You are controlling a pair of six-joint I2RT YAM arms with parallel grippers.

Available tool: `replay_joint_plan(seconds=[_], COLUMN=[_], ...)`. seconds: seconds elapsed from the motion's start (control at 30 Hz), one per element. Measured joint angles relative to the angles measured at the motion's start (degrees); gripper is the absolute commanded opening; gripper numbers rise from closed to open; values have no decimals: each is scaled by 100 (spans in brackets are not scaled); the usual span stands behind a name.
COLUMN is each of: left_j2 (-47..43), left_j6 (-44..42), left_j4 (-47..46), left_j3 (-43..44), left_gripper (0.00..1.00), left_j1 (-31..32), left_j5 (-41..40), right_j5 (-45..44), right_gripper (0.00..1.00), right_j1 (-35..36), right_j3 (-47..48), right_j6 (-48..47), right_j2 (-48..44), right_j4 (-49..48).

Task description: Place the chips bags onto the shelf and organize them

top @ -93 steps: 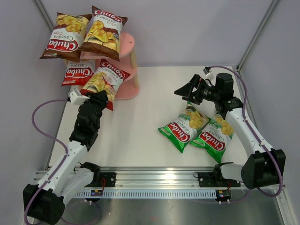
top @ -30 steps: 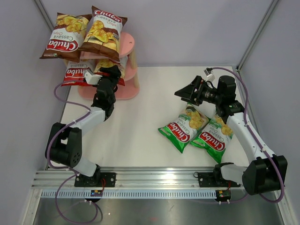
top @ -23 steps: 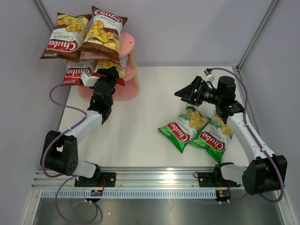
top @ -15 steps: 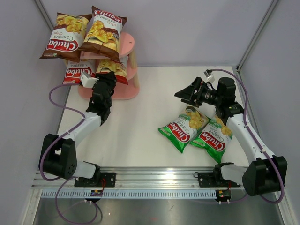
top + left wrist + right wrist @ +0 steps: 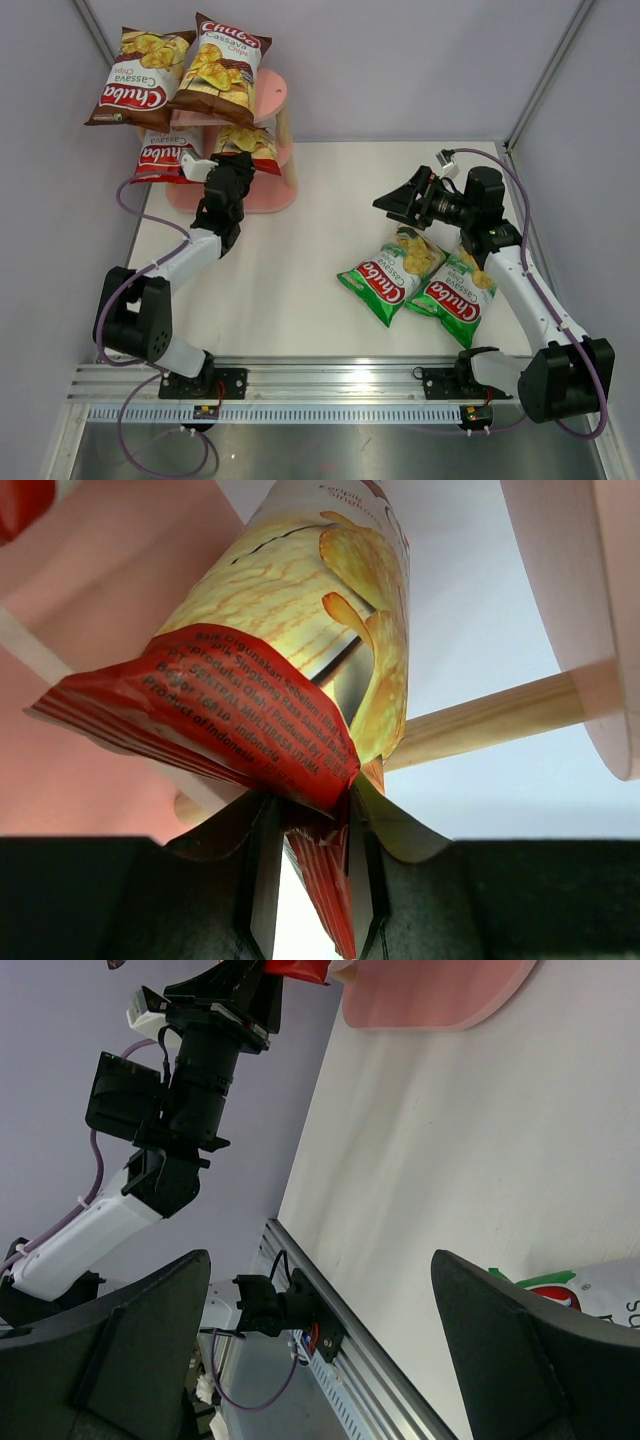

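The pink shelf (image 5: pixel 272 95) stands at the back left. Two brown chips bags (image 5: pixel 140 75) (image 5: pixel 220 65) lie on its top board. One red-white bag (image 5: pixel 160 155) lies on the middle board. My left gripper (image 5: pixel 232 172) is shut on the bottom seam of the second red-white bag (image 5: pixel 248 143), which lies partly on the middle board beside the first. In the left wrist view the gripper (image 5: pixel 310 880) pinches that bag (image 5: pixel 290 650) by its red seam. Two green bags (image 5: pixel 392 265) (image 5: pixel 455 285) lie on the table at the right. My right gripper (image 5: pixel 395 200) hangs open and empty above them.
A wooden post (image 5: pixel 490 715) of the shelf runs just right of the held bag, under a pink board (image 5: pixel 590 600). The right wrist view shows the shelf's bottom board (image 5: pixel 440 995), the left arm (image 5: pixel 190 1070) and a green bag's corner (image 5: pixel 590 1290). Grey walls enclose the table.
My left gripper has carried the red-white bag from in front of the shelf in onto the middle board, under the brown bags. The right arm has barely moved.
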State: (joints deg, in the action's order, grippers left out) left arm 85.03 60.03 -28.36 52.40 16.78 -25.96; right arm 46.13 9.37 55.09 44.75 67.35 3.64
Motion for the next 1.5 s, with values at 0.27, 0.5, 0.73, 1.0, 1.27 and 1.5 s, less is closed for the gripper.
replay_joint_plan(seconds=[0.27,0.5,0.73,1.0,1.27,1.5], left_j2=[214,-44,-931,-2253,-3480,-3718], left_j6=[52,122,37,-7,-852,-1567], left_j4=[-63,-157,-37,1008,2927,4188], left_j3=[186,-271,-717,-942,-610,-369], left_gripper=[40,67,98,99,99,99], left_j1=[-35,-35,-35,-35,-46,-46], left_j5=[153,225,195,201,796,2065], right_j5=[2,-20,-221,-944,-2120,-2645], right_gripper=[99,99,99,99,99,99], right_j1=[0,0,-2,-9,-122,-776], right_j3=[-7,-7,-7,20,79,50], right_j6=[-20,-81,-240,-802,-1679,-1803], right_j2=[4,24,35,122,177,855], right_j4=[-2,2,52,682,1456,1504])
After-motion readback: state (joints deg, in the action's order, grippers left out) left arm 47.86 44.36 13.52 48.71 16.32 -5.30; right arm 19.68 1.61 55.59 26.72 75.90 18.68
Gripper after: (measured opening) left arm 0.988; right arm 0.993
